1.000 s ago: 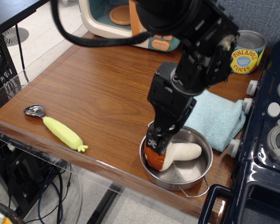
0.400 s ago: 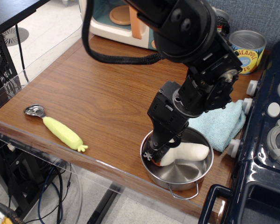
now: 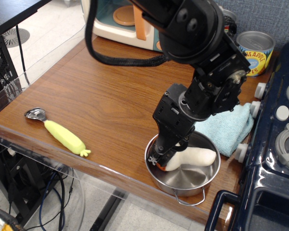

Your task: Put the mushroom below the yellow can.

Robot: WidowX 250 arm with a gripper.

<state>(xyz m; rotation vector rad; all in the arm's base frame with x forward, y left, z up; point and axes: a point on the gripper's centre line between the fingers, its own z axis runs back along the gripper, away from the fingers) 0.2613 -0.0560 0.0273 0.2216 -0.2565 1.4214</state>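
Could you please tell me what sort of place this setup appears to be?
Probably a toy kitchen arranged on a wooden tabletop: a play stove at the right, a toy oven behind, and a steel pot.

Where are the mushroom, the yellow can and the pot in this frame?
mushroom (image 3: 195,157): main camera view, on the white stem lying inside the pot.
yellow can (image 3: 255,57): main camera view, on the yellow label at the table's far right.
pot (image 3: 195,182): main camera view, on the bare steel bottom.
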